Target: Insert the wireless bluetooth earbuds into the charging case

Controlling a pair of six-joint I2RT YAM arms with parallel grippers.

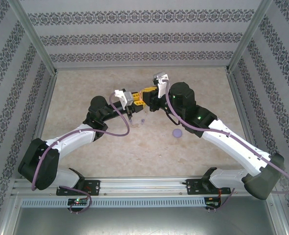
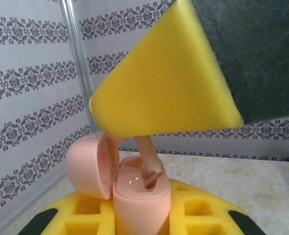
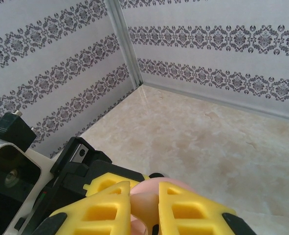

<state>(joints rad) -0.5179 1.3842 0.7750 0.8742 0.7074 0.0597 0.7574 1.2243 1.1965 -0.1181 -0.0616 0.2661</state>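
Earbud [image 2: 145, 155], pale pink, was found pinched by its head in your right claw [image 1: 147, 92] and hanging over the charging case [image 2: 139, 203]. Both were held up off the table [image 1: 85, 88] at mid-field.

Items follow left to right. Your left claw [image 1: 137, 103] was closed on the charging case. In the left wrist view its two yellow fingers [image 2: 80, 213] flanked the case body at 6 o'clock, with the case upright and its mouth facing 12 o'clock. The lid [image 2: 88, 166] stood open on its hinge toward 9 o'clock, clear of the mouth. Your right claw's yellow pad [image 2: 164, 83] sat at 1 o'clock, directly above the mouth, closed on the earbud's head. In the right wrist view that claw's fingers [image 3: 110, 205] stood nearly together, with pink showing between them.

The relation that mattered was that the case mouth lay at 6 o'clock from the right claw, just beneath it. The earbud's long axis ran near upright, its top leaning to 11 o'clock and its lower end to 5 o'clock. That lower end appeared to be within the rim already, but I could not tell whether it had seated. In my judgement the next move falls to your right arm: a short push down along the stem. Correct the lean first, or the bud could jam against the rim.

In the top view a small purple piece [image 1: 142, 121], too small to identify, lay on the table at 6 o'clock from the claws. A purple disc [image 1: 177, 133] lay at 4 o'clock.
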